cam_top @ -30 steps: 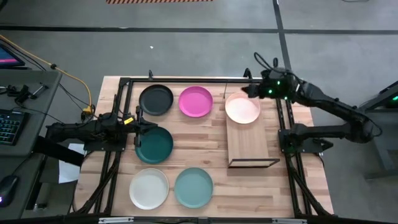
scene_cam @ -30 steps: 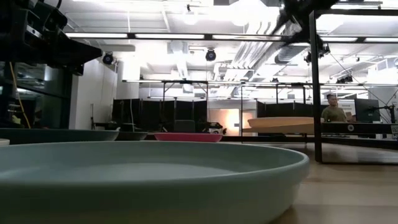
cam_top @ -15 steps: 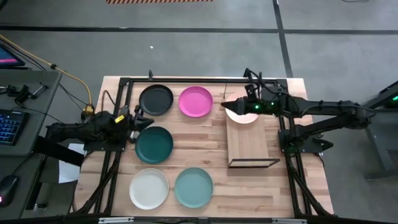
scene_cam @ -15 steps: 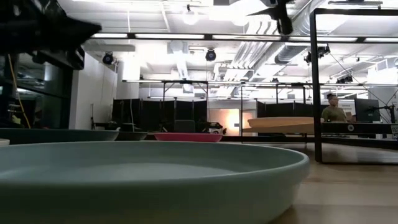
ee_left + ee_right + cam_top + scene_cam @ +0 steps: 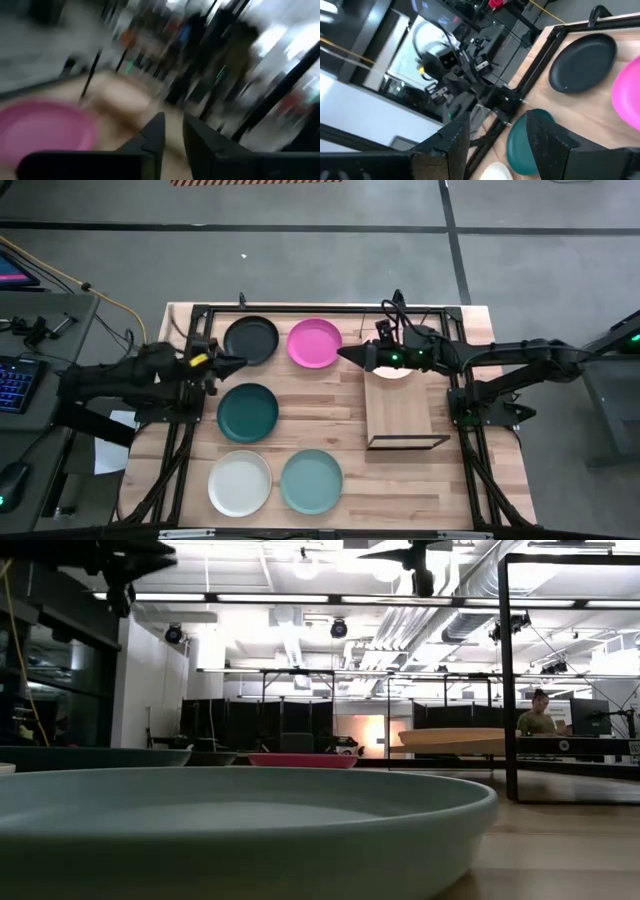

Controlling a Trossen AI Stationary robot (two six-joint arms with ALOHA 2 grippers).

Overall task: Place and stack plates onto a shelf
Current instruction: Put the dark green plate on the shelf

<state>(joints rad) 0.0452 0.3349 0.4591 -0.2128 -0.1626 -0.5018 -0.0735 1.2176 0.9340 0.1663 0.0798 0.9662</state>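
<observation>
Five plates lie flat on the tabletop: black (image 5: 251, 340), magenta pink (image 5: 315, 343), dark green (image 5: 248, 412), cream white (image 5: 239, 483) and light teal (image 5: 311, 481). The pale peach plate (image 5: 397, 370) lies on the far end of the shelf (image 5: 405, 415), partly under my right arm. My right gripper (image 5: 350, 353) hangs open and empty in the air between the pink plate and the shelf. My left gripper (image 5: 236, 363) hovers beside the black plate's near-left rim, its fingers (image 5: 173, 130) a narrow gap apart, holding nothing.
A dark metal frame (image 5: 196, 330) borders the table on its left, far and right sides. In the low view the teal plate (image 5: 240, 830) fills the foreground. The shelf's near half (image 5: 405, 425) is bare. A desk with a keyboard (image 5: 18, 380) stands left of the table.
My right gripper has swung from the table's far right corner toward the left, passing over the peach plate until its tips reach past the shelf's left edge. My left gripper has drawn back from the dark green plate's far rim, rising and moving toward the black plate. No plate has moved.
</observation>
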